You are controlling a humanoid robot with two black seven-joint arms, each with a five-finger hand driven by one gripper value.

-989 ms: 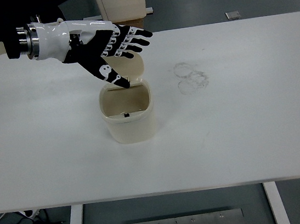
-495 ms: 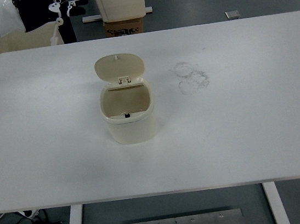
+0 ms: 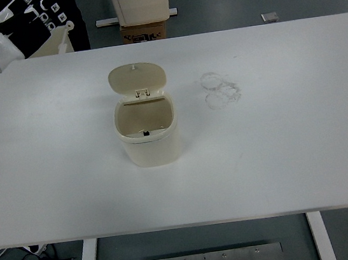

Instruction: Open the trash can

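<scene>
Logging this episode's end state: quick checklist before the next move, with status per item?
1. Trash can upright on the table: ok.
2. Lid flipped up, opening exposed: ok.
3. Left hand clear of the can, at the top left corner: ok.
4. Left hand holds nothing: cannot tell, partly cropped.
5. Right arm position: cannot tell, out of view.
6. Table around the can free of objects, only faint ring marks: ok.

Lone trash can [image 3: 148, 136] mid-table [image 3: 279, 148], open surroundings.
</scene>
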